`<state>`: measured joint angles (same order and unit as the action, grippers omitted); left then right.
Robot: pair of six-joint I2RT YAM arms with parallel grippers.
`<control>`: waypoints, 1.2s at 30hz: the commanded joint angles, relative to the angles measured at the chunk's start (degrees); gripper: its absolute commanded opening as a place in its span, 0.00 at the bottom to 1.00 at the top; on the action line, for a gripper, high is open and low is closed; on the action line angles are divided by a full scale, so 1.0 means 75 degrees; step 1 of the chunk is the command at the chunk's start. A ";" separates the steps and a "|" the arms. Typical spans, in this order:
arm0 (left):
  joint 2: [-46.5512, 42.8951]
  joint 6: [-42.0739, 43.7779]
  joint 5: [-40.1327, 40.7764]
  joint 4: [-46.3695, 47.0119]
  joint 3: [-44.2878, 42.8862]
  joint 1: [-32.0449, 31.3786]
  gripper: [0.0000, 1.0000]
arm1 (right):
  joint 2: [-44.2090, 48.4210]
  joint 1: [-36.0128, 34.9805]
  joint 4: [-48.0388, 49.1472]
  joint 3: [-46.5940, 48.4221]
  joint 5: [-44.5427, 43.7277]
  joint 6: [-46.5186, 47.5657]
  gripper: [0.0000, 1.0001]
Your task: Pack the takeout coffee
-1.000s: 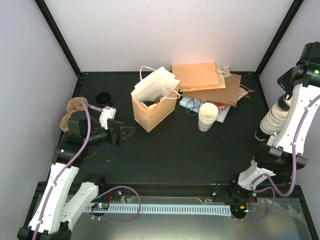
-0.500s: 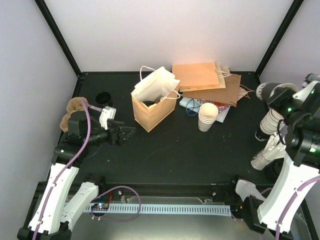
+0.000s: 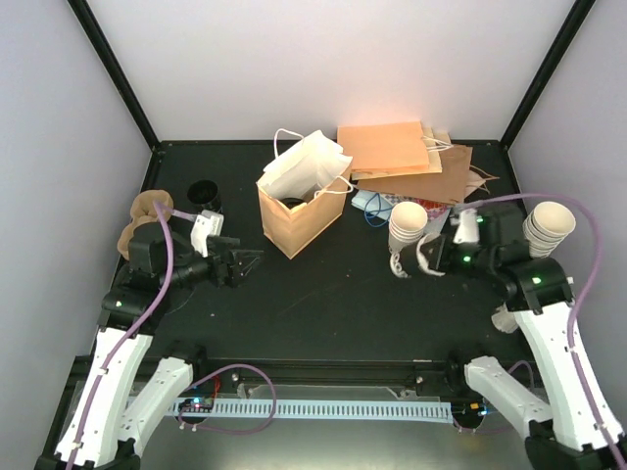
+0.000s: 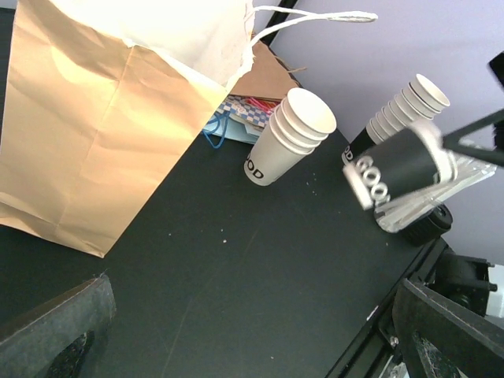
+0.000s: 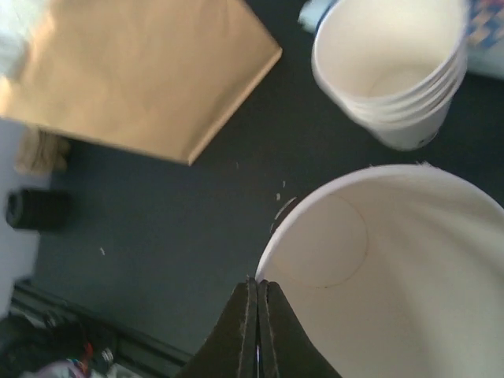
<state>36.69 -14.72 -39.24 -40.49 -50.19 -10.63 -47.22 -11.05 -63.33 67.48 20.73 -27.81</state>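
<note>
1 cup (image 4: 398, 169), black band reading "GOOD": my right claw (image 5: 257, 285) pinches its rim. My left claw (image 4: 252, 287) gapes wide. 1 cup stack (image 4: 290, 140) lettered "OD".

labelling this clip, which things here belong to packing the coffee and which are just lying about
Job: right gripper, shut on a lidless cup; standing brown bag; no lidded coffee in view.
Lying about: middle stack of white cups; right-hand cup stack; flat brown bags; brown pulp carrier; black round object.

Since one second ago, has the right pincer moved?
Yes: it swung left from the table's right edge to beside the short cup stack, gripping a white cup.
</note>
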 commanded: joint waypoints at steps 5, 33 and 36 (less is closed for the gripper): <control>-0.0053 0.0189 0.0182 0.0111 0.0122 -0.0047 0.99 | -0.1151 -0.3840 0.0785 -0.0303 -0.2828 -0.0954 0.01; 0.0059 0.0402 0.0185 0.0231 0.0675 -0.0053 0.99 | -0.6524 -0.7598 0.0845 0.1705 -0.5231 -0.1526 0.06; 0.0065 0.0426 0.0149 0.0236 0.0704 -0.0050 0.99 | -0.6504 -0.7608 0.0761 0.1702 -0.5343 -0.1614 0.41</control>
<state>36.88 -12.56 -37.50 -40.18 -45.06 -10.63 -96.51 -67.75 -57.84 79.96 -16.56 -39.27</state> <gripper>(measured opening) 0.988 0.161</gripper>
